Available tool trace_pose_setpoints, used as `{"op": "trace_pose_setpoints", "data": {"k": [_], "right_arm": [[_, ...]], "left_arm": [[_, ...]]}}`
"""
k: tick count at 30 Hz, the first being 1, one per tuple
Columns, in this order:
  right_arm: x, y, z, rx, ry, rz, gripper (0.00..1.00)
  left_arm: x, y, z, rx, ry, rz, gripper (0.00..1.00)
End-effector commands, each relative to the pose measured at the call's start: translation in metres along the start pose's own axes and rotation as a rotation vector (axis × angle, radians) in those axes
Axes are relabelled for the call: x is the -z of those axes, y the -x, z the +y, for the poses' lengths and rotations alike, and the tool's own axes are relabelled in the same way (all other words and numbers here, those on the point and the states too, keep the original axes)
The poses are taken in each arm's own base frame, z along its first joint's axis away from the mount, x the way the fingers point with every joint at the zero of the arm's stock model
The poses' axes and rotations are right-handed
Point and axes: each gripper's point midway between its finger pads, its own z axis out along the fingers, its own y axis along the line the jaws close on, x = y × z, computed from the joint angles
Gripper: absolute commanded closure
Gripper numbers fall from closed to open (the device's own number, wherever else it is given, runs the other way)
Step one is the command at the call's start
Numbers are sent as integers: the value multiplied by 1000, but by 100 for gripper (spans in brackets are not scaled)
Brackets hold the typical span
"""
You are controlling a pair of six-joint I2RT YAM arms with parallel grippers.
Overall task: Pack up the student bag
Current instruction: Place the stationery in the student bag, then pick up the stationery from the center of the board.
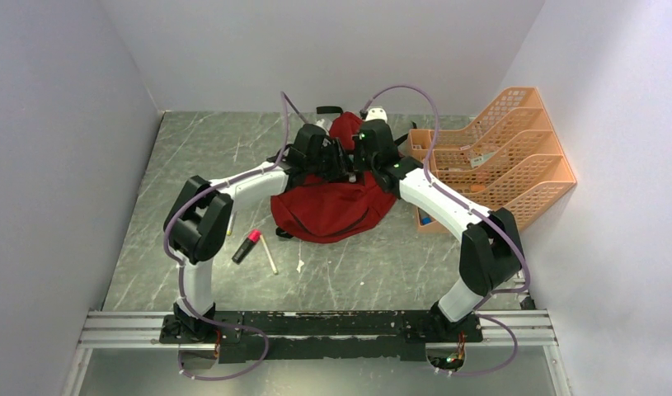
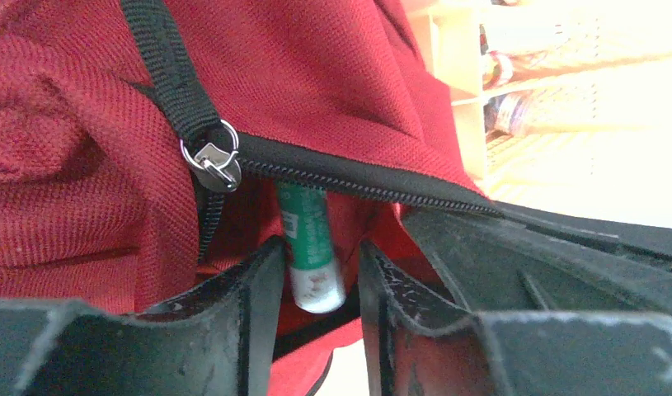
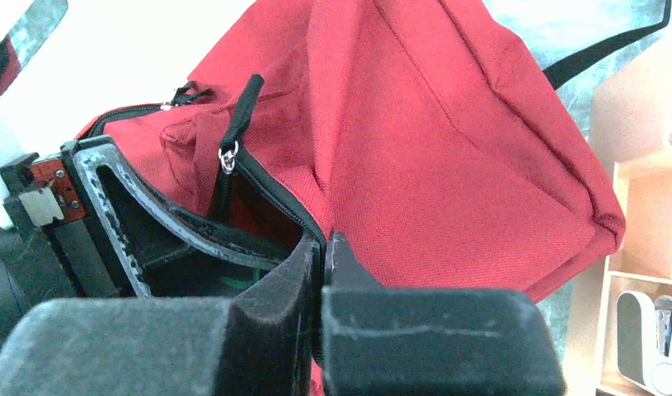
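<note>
The dark red student bag (image 1: 332, 206) lies mid-table with a pocket open. My right gripper (image 1: 367, 153) is shut on the black zipper edge of that opening (image 3: 322, 241) and holds it up. My left gripper (image 1: 336, 163) is at the opening with its jaws apart. A green and white tube (image 2: 312, 247) stands between its fingers (image 2: 250, 289), its upper half under the zipper edge inside the bag (image 2: 332, 74). There is a gap between the tube and the right finger. A metal-ringed zipper pull (image 2: 213, 161) hangs left of the tube.
An orange mesh file organizer (image 1: 501, 157) with items in it stands right of the bag, close to the right arm. A pink and black marker (image 1: 246, 246), a thin pale stick (image 1: 269, 253) and a small white scrap (image 1: 301, 266) lie front-left of the bag. Walls enclose the table.
</note>
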Motion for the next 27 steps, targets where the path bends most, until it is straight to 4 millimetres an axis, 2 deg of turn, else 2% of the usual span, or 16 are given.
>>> {"op": "trace_pose_setpoints", "data": {"k": [1,2,3,8,13,17,19,21,24,27], "right_arm": [[11,24,-1,-40,7,-81,100],[11,24,-1,-39,9,-81,100],[10,23,-1,-39,8,-80,100],[10,21,-3,-41,1,-79,100],[10,21,-7,-32,-18,-82,100],[10,22,-10,-20,-31,-88,100],[10,21,-11,-16,-34,-87,100],[10,21,-12,-13,-42,-86,100],[9,19,-13,-8,-47,-82,100],[7,16,-13,-4,-49,-74,100]], "left_arm": [[5,11,-14,-13,-20,-9,47],[6,14,-13,-17,-14,-19,34],[9,13,-11,-16,2,-15,31],[22,20,-4,-24,38,-33,29],[51,33,0,-88,83,-68,31],[95,53,14,-237,188,-145,28],[128,69,25,-350,294,-225,16],[166,90,44,-401,411,-331,2],[211,108,76,-388,513,-381,0],[240,103,110,-358,657,-332,0]]}}
